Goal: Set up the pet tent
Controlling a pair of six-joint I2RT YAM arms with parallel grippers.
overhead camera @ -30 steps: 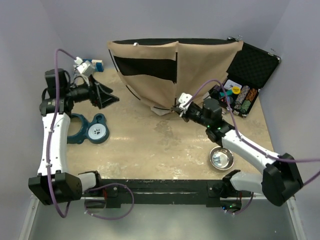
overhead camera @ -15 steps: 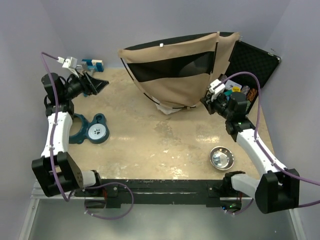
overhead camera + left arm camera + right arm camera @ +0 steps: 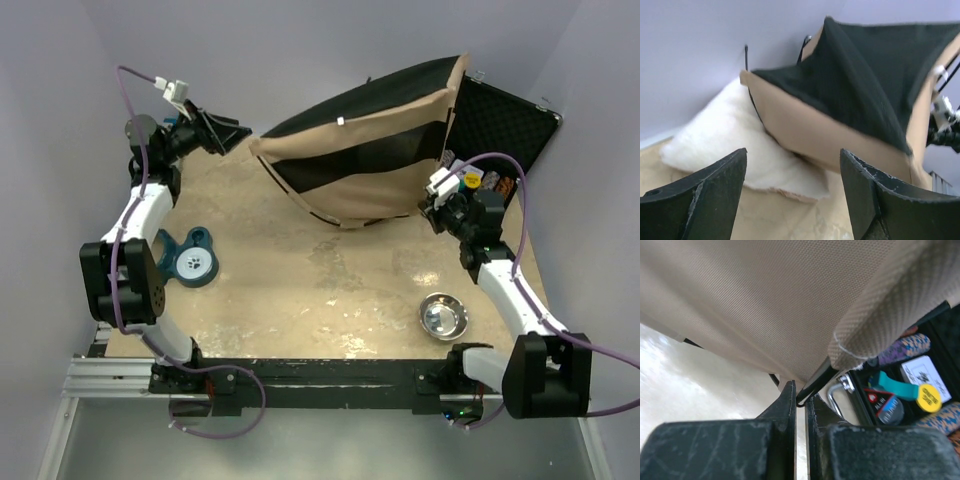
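The big table (image 3: pixel 330 280) has the pet tent (image 3: pixel 360 160) at its far side, tipped up on one edge, with its high corner next to the open black case (image 3: pixel 510 125) at the far right. The right gripper (image 3: pixel 800 392) is pinched tight on a thin dark pole (image 3: pixel 815 377) at the low right edge of the tent. The left gripper (image 3: pixel 792 155) is wide open with nothing in it, up in the air just left of the tent and pointing at it. I think the job now is to make the tent stand up, so the right one should hold the pole firm and go slow. The left one should take the other side of the cloth, not the white cushion (image 3: pixel 725 135) that lies right against the tent. I count one tent, one case, one cushion, one blue paw-shaped thing (image 3: pixel 185 262), one shiny bowl (image 3: pixel 443 316) and two grippers
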